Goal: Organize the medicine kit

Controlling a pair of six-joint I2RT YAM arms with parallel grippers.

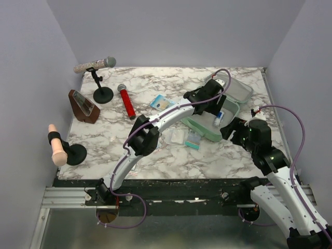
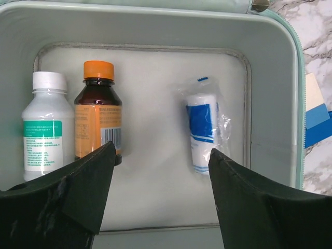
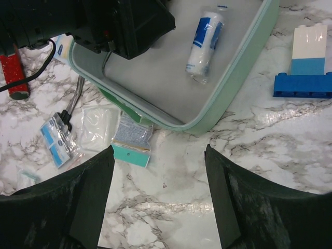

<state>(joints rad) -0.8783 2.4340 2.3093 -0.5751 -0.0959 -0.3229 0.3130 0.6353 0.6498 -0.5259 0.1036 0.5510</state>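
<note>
Tabletop (image 1: 176,161) carries one mint-green medicine kit (image 1: 238,89), lid open, right of centre; left wrist: its tray holds two bottles, one white bottle (image 2: 46,129), one orange-capped amber bottle (image 2: 98,119), plus one wrapped bandage roll (image 2: 203,129), label print unreadable; left fingers (image 2: 72,197) spread, empty; right wrist: right fingers (image 3: 78,202) spread, empty, just beside the kit's rounded corner.
</note>
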